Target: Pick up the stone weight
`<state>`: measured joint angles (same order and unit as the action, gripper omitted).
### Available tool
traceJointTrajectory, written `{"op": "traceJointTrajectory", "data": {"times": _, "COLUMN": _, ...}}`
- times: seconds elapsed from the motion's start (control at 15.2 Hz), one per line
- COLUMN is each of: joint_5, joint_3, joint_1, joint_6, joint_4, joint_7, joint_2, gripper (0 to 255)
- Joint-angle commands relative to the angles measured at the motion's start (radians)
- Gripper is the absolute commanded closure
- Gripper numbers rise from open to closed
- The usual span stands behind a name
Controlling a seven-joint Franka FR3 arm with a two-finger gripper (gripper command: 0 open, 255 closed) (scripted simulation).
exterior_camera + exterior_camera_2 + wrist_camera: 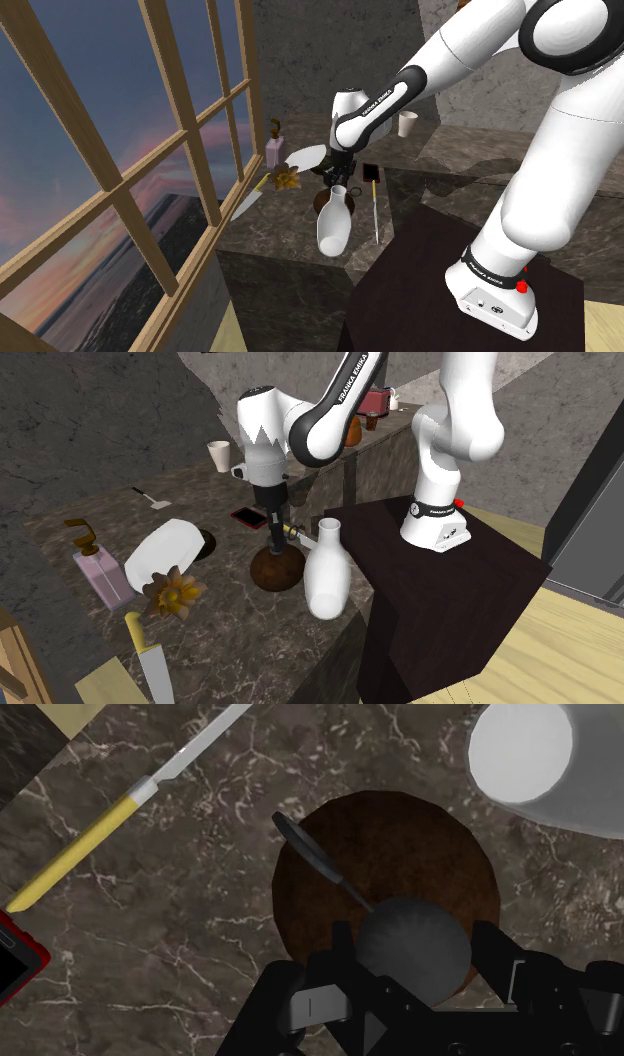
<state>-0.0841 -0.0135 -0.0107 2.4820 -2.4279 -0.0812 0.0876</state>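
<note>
Plainly the lift is the step in hand: the gripper (417,944) stands straight down over the stone weight (385,854), a brown, low dome that sits on the dark veined counter (150,954) near its front edge, just beside a white vase (530,754). In the wrist view the jaws pinch the dark grey ball knob at the dome's crown, one finger against each side of it, and a thin looped handle trails from the knob across the brown top. The second exterior view shows the gripper (272,532) upright above the weight (277,570), whose base rests flat on the counter, so nothing is raised yet. To do this well, I would keep the squeeze firm, since a round knob gives little flat face to hold and a stone weight is likely heavy for so small a purchase. The rise should go straight up and slowly, with no sideways drift, because the vase (327,577) stands close on the side toward the stand and looks easy to topple. A yellow-handled knife (100,834) lies well apart and should not matter. If the dome tilts as it leaves the counter, the hold is probably off centre and worth resetting lower on the knob.
</note>
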Motion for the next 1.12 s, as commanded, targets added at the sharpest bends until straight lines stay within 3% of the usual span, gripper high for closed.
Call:
{"op": "traceJointTrajectory", "data": {"times": 0.0, "joint_5": 0.001, "joint_3": 0.001, "joint_1": 0.001, "joint_6": -0.012, "joint_4": 0.000, "joint_7": 0.000, "joint_2": -0.010, "gripper": 255}}
{"op": "traceJointTrajectory", "data": {"times": 1.06, "joint_5": 0.014, "joint_3": 0.003, "joint_1": 0.002, "joint_6": -0.209, "joint_4": 0.054, "joint_7": -0.016, "joint_2": -0.153, "gripper": 255}}
